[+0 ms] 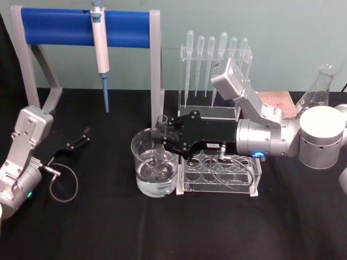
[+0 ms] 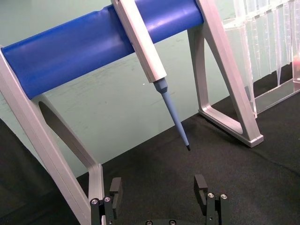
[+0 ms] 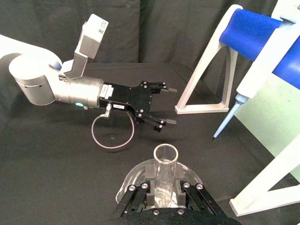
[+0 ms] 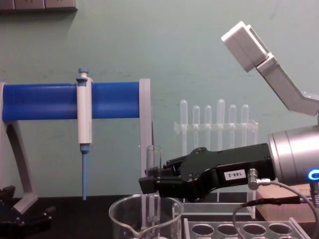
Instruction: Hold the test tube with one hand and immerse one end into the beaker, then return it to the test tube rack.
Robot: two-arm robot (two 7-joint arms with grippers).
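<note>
Fingers of the right gripper (image 1: 161, 142) squeeze the test tube (image 1: 161, 123) and hold it straight up. Its bottom end sits down inside the beaker (image 1: 137, 162), which stands just left of the clear rack (image 1: 217, 185). Far to the left, the left gripper (image 1: 82, 137) rests with its fingers wide apart.

A laboratory bench: a white-and-blue pipettor (image 1: 100, 49) hangs on a blue-barred stand (image 1: 59, 27), plastic pipettes (image 1: 222, 49) stand in a clear holder (image 1: 209, 114) by the pale green wall (image 1: 271, 27), and lab ware sits on the black-covered table (image 1: 108, 227): a beaker (image 1: 138, 157) holding clear liquid, a clear test tube rack (image 1: 217, 187) and a conical flask (image 1: 317, 89)
</note>
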